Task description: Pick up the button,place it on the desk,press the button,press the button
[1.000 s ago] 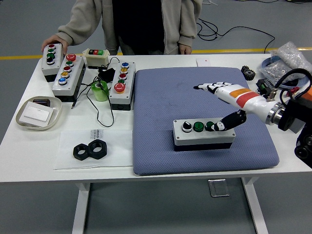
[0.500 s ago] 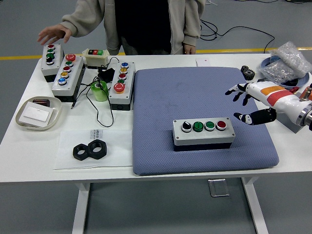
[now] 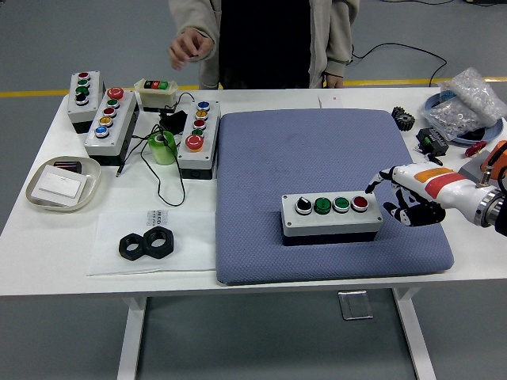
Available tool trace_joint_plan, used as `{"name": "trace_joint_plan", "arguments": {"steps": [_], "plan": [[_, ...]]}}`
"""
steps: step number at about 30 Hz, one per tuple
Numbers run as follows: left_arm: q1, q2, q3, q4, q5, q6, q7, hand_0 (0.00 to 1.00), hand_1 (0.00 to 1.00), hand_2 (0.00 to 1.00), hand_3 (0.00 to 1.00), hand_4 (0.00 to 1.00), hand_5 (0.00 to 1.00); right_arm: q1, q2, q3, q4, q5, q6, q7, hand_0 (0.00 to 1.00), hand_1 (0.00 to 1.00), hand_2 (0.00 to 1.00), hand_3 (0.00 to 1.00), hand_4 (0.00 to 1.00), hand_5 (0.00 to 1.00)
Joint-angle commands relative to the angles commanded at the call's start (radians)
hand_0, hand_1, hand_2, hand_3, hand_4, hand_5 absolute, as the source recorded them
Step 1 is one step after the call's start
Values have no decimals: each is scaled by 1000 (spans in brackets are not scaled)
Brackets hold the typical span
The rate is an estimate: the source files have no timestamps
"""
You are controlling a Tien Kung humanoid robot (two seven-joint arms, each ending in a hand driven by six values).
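Now our right hand point(image 3: 404, 198), index finger out and holding nothing, sits beside the grey box with four buttons point(image 3: 331, 217). We should push the red button point(image 3: 360, 203) straight down, gently.

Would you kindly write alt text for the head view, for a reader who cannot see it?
The robot's right hand, index finger out, reaches toward the red button at the right end of a grey four-button box on a blue mat. More button boxes sit at the white table's far left, and a person stands behind it.
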Motion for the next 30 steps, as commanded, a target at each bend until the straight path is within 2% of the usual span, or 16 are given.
{"name": "trace_joint_plan", "arguments": {"steps": [8,22,30], "plan": [[2,0,-3,0,6,0,1,738,828,850,818,621,998,-3,7,-17,13,-3,0,-3,323,34,164,713,532,2],[8,0,-5,-2,13,-1,5,747,828,851,818,620,998,10,29,-58,-32,-17,-10,-15,330,45,171,724,528,2],[2,0,-1,-1,4,-2,3,748,829,850,819,620,998,18,29,-66,-25,-17,10,-28,334,49,173,723,528,2]]}}
